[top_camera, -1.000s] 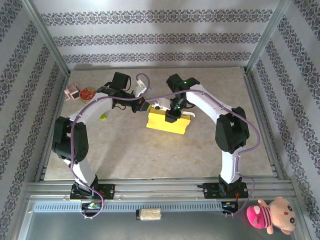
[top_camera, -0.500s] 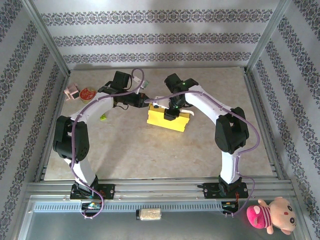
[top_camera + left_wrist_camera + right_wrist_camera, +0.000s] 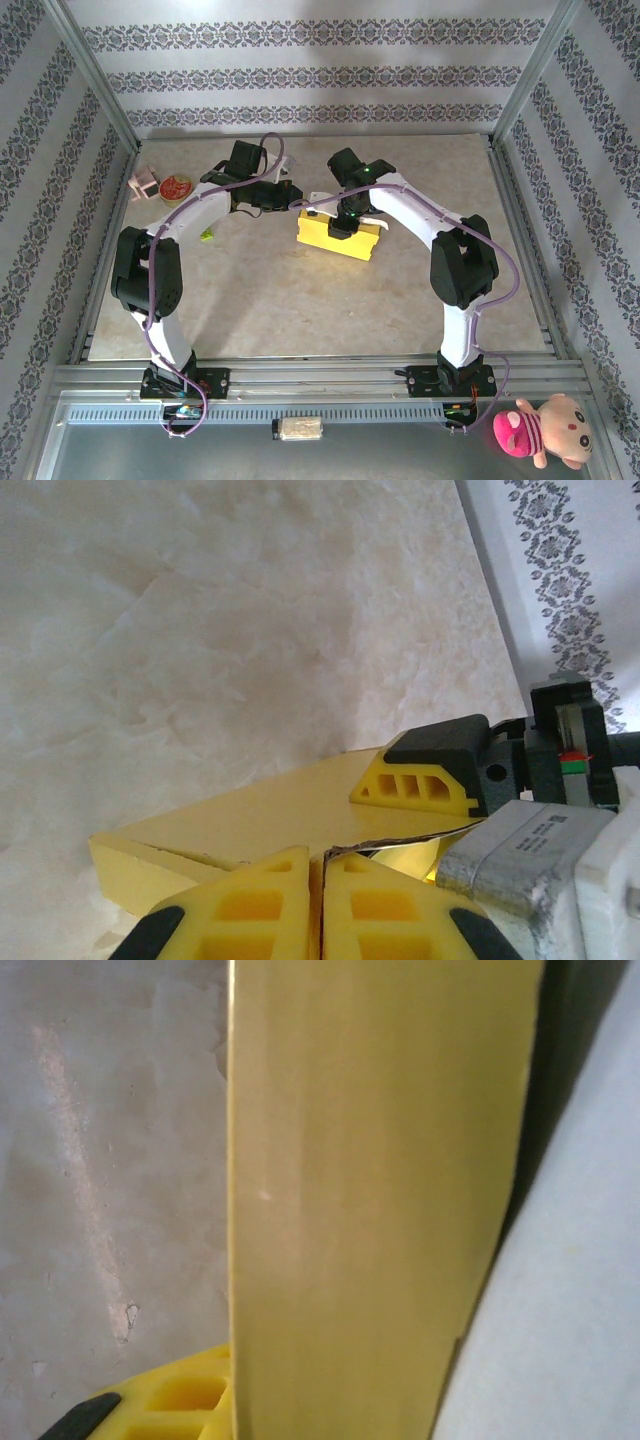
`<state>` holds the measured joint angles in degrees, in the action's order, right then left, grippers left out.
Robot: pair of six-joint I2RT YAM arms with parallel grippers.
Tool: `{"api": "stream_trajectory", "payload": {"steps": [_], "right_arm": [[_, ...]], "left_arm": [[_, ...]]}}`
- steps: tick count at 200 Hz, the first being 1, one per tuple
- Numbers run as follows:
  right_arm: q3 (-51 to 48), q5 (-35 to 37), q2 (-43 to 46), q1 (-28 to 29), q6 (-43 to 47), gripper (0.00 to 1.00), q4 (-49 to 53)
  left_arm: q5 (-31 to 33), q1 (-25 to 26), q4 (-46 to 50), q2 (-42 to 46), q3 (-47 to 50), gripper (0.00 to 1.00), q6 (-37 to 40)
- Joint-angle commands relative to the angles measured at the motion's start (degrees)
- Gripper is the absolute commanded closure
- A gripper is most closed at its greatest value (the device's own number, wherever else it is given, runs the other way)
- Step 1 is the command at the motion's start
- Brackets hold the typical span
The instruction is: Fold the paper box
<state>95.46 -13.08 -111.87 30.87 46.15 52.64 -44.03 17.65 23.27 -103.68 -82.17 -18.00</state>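
Right gripper (image 3: 343,230) is jammed up against the box (image 3: 322,238). A yellow wall blocks its wrist view, but it's part open. Box sits mid table (image 3: 300,300), insides hidden. Left gripper (image 3: 318,905) is pinched on its flap edge.

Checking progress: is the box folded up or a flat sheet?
Folded up: the box is a raised yellow block with visible side walls, not a flat sheet.

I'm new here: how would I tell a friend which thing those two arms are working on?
Find the beige table in the wallpapered booth; toward its back middle lies the paper box. It is raised, rectangular and bright yellow with a white flap, unlike the small round red tin at the far left.
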Motion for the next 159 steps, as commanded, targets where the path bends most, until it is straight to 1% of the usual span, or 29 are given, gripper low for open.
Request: {"api": "stream_trajectory", "payload": {"steps": [1,33,72,106,123,143,159], "right_arm": [[-2.1,-2.8,-1.6,1.1,2.0,0.7,0.0],[-1.6,-1.5,-2.0,0.9,1.1,0.7,-0.3],[-0.1,-0.6,-3.1,0.8,-0.5,0.7,-0.4],[0.1,0.8,-3.3,0.6,-1.3,0.7,-0.9],[0.2,-0.1,-3.4,0.3,-2.0,0.71,-0.9],[1.2,-2.9,-3.8,-0.6,-3.2,0.72,0.1],[2.4,-5.1,-4.8,-1.1,-3.8,0.73,1.6]], "left_arm": [[4.4,1.6,0.2,-0.3,-1.8,0.91,4.6],[10.2,2.3,2.8,0.6,-0.4,0.92,8.6],[9.8,4.2,-0.4,0.3,2.1,0.92,6.6],[14.0,6.0,-0.3,0.6,4.0,0.93,7.8],[16.5,6.1,-0.8,1.2,5.7,0.93,8.8],[20.1,6.1,-0.8,2.4,7.4,0.93,11.2],[20.5,6.1,-1.6,3.3,8.7,0.93,12.9]]}}
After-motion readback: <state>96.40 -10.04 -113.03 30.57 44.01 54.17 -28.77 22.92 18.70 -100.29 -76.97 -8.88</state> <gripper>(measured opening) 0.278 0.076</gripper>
